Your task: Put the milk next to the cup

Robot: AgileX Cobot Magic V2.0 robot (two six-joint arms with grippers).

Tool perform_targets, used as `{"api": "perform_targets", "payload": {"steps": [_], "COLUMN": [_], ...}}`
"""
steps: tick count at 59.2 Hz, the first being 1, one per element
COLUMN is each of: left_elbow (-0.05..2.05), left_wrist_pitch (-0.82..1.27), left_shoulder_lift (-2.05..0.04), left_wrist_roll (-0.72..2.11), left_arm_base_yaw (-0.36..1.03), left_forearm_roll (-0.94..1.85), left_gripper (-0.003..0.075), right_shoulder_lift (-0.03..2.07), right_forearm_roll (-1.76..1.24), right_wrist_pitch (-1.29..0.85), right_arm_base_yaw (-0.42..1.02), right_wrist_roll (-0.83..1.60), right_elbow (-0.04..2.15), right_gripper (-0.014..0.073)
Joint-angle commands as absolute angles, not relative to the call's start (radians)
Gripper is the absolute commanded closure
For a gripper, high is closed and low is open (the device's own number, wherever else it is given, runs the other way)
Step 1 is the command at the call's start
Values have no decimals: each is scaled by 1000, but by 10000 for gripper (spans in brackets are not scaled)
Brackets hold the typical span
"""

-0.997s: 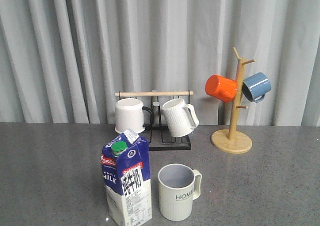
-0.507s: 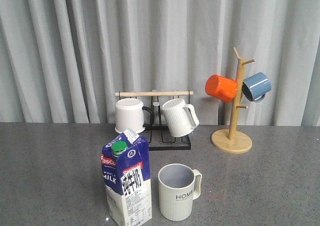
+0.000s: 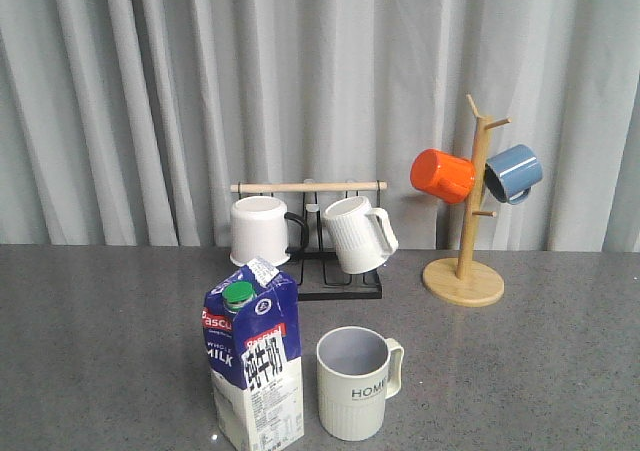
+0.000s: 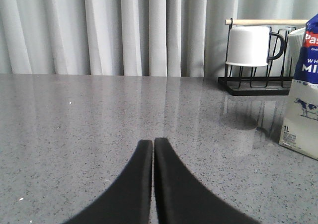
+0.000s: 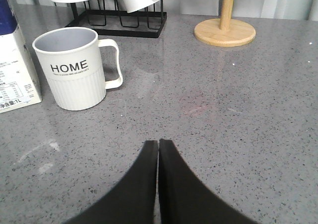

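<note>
Nothing is changing across the last second: milk carton [image 3: 253,367] is standing just beside HOME mug [image 3: 356,381]; left pincer [image 4: 152,147] and right pincer [image 5: 158,147] are resting pressed together, empty. Placement looks complete.

Even, soft, bright light fills all 3 views, with only faint shadows under the objects. The polished grey worktop [image 4: 99,124] shows pale glare streaks and mirrored reflections of the curtain [image 4: 124,30]. The dark fingers [image 5: 149,184] are slightly soft up close.
</note>
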State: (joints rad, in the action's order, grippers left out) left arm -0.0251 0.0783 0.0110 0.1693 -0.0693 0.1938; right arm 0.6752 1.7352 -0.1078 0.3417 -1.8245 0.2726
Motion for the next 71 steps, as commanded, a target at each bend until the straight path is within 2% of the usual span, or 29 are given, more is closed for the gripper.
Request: {"api": "perform_targets", "payload": {"steps": [1,57,63,71], "left_elbow": [-46,-46,-46,-46], "left_wrist_pitch": [0,0,0,0], "left_shoulder_lift": [14,14,14,14], "left_wrist_roll": [176,176,176,176], "left_arm_base_yaw": [-71,-71,-71,-71], "left_forearm_roll": [209,209,209,209], "left_gripper": [727,727,727,727], "right_shoulder_lift": [679,679,677,647], "right_forearm_roll": [1784,1739,1547,1343], "right_wrist_pitch": [-128,-146,-217,-223], "right_arm_base_yaw": [340,340,341,341], "right_wrist_roll": [-1827,-1817,-1716,-1437], "right_elbow": [301,301,301,301], "right_gripper": [599,599,599,599]}}
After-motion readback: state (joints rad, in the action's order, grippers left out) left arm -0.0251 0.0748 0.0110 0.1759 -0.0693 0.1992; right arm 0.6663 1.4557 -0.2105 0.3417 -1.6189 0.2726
